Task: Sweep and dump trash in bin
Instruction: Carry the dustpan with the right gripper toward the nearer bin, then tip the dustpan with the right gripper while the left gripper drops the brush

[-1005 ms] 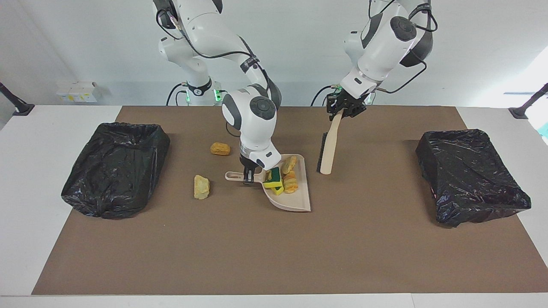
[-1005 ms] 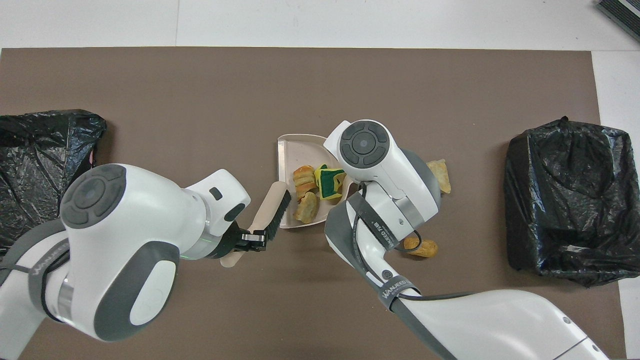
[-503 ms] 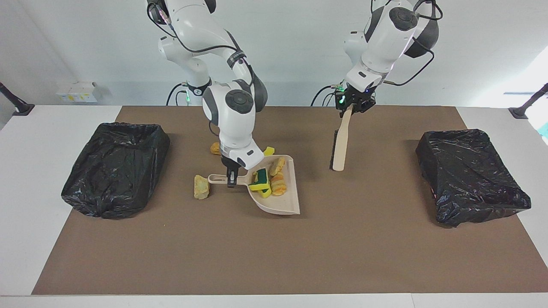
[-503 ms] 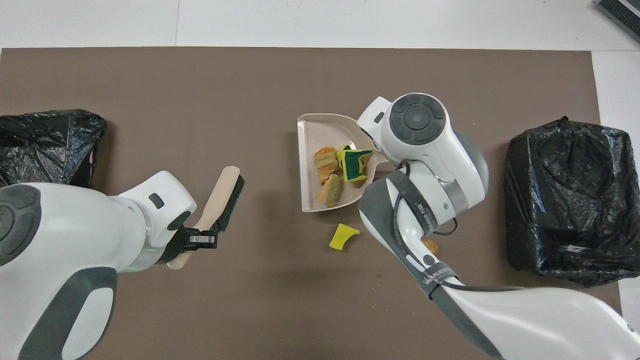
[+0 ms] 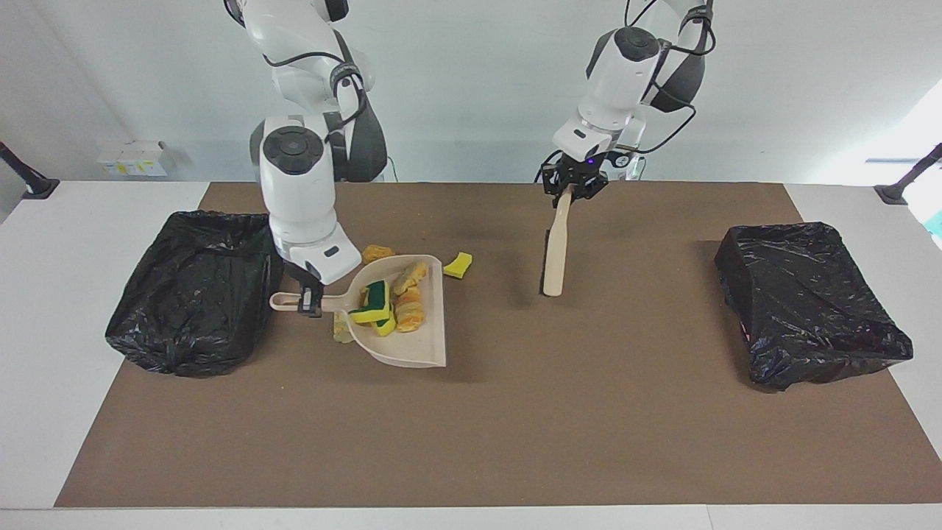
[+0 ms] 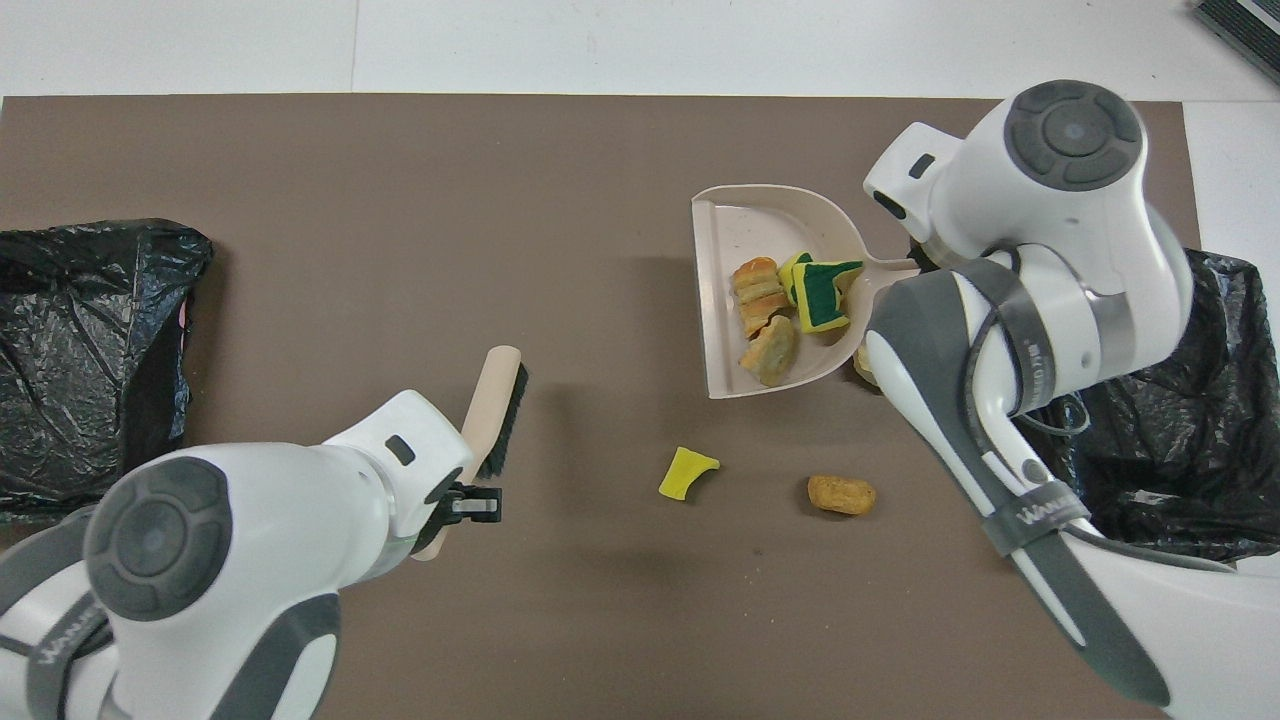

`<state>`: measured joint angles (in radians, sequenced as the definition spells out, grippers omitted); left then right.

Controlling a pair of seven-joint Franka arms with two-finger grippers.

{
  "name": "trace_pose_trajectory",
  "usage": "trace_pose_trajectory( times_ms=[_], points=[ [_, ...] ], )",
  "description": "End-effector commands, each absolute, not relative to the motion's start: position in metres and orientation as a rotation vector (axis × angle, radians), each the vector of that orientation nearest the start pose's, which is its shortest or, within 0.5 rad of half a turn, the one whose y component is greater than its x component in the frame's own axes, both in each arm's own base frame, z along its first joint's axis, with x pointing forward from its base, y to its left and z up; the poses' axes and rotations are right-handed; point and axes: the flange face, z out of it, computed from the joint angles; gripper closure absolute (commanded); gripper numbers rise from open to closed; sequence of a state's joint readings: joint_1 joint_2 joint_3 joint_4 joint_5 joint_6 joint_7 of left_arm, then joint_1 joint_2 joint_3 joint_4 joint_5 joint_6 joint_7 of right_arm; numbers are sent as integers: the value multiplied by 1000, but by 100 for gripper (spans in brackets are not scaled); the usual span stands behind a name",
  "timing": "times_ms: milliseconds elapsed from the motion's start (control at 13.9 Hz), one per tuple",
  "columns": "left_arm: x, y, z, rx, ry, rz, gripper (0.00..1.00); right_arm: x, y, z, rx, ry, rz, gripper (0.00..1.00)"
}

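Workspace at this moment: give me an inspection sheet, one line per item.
Surface: brown mat on a white table.
Job's things: beige dustpan raised, carrying sponge scraps and bread lumps; yellow scrap and orange lump loose on the mat; another lump partly hidden under the dustpan; brush; two black-bagged bins, one at each end.
Clutter: nothing seen.
Grippers: right gripper shut on the dustpan's handle beside one bin; left gripper shut on the brush's handle, brush hanging.
Cables: black leads along both arms.
Surroundings: white wall, small boxes.
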<state>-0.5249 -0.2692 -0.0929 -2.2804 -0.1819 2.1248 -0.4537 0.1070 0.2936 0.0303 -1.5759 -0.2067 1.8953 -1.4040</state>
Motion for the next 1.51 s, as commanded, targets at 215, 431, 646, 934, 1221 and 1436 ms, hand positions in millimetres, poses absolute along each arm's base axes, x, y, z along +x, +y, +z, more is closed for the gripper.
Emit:
trace_pose_trajectory(
  times_ms=[215, 431, 646, 934, 1221, 1436],
  points=[
    [354, -360, 422, -3277, 47, -115, 100, 647, -51, 497, 2067, 2136, -134, 100],
    [326, -376, 404, -3258, 40, -63, 100, 641, -119, 499, 2086, 2092, -148, 100],
    [307, -382, 391, -3238, 3, -23, 100, 632, -178, 510, 2049, 2043, -126, 100],
    [296, -387, 367, -3202, -23, 32, 100, 608, -236, 517, 1965, 2078, -277, 100],
    [295, -391, 338, -3173, -14, 75, 100, 574, -253, 514, 1853, 2028, -523, 100],
    [286, -401, 309, -3146, 14, 119, 100, 549, -241, 500, 1750, 1862, -666, 100]
  ],
)
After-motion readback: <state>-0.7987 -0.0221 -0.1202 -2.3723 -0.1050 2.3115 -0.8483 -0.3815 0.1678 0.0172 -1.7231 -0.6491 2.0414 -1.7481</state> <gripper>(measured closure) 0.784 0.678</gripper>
